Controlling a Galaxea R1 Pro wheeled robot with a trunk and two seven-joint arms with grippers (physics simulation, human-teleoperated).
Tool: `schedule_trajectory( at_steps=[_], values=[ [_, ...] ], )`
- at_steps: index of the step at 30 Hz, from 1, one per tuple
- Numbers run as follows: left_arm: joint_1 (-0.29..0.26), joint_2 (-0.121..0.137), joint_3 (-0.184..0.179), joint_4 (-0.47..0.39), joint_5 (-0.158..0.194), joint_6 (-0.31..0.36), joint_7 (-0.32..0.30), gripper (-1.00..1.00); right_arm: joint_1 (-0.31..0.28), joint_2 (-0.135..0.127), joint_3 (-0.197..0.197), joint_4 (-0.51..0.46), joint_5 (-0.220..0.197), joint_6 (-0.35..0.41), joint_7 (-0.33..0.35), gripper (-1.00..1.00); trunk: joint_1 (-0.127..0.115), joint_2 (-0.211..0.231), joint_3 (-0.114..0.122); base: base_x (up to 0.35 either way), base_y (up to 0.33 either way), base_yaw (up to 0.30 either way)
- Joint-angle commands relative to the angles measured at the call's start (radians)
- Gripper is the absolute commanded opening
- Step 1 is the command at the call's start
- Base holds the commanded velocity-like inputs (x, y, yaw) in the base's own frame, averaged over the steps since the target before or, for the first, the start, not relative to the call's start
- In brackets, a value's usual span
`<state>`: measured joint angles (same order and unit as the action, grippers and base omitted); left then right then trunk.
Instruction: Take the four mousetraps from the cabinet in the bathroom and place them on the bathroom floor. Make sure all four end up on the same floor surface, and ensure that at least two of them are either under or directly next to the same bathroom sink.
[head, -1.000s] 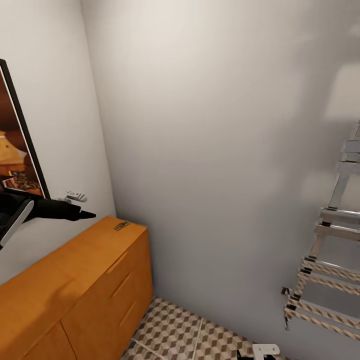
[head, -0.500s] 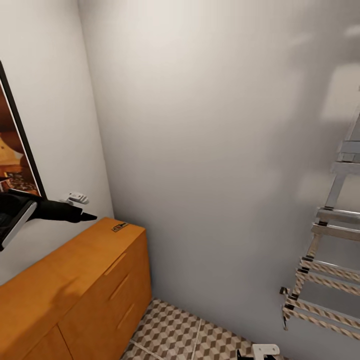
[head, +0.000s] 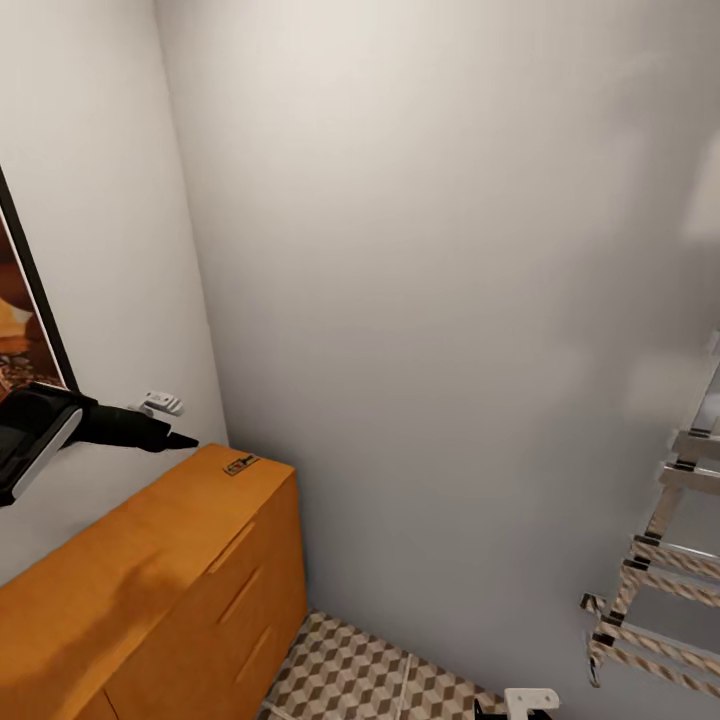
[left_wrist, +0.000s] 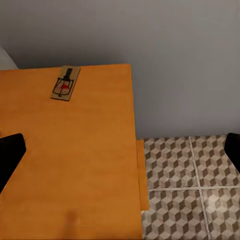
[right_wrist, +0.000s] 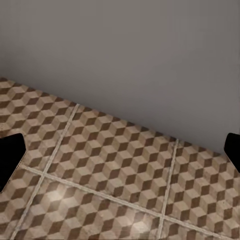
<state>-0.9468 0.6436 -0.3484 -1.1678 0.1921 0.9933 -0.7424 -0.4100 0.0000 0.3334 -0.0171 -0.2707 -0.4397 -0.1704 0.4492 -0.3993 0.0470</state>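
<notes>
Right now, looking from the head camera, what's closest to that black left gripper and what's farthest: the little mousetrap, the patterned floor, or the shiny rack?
1. mousetrap, just ahead on the cabinet top, near the left gripper.
2. bathroom floor, down past the cabinet's end.
3. chrome rack, far right wall.

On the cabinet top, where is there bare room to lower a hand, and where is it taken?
The cabinet top is bare wood except at its far end, where one mousetrap lies flat near the back wall. The left gripper hovers over that end. The bathroom floor along the wall past the cabinet's end is open tile.
</notes>
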Motion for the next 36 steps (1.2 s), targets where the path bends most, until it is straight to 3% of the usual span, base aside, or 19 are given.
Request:
schedule_trajectory(
  at_steps=[1, 18, 36],
  values=[
    [-0.001, 0.001, -0.002, 0.0, 0.007, 0.006, 0.003, 1.0, 0.0, 0.0, 0.009, 0.0, -0.008, -0.002, -0.003, 1.0, 0.001, -0.001, 0.0, 0.237, 0.14, 0.0],
    [-0.001, 0.001, -0.003, -0.001, 0.007, 0.005, 0.003, 1.0, 0.0, 0.0, 0.009, 0.0, -0.007, -0.002, -0.002, 1.0, 0.001, -0.001, 0.001, 0.084, 0.051, -0.021],
    [-0.001, -0.001, -0.033, -0.001, 0.007, 0.005, 0.003, 1.0, 0.0, 0.0, 0.009, 0.0, -0.007, -0.002, -0.003, 1.0, 0.001, -0.001, 0.008, 0.0, 0.0, -0.078]
  ],
)
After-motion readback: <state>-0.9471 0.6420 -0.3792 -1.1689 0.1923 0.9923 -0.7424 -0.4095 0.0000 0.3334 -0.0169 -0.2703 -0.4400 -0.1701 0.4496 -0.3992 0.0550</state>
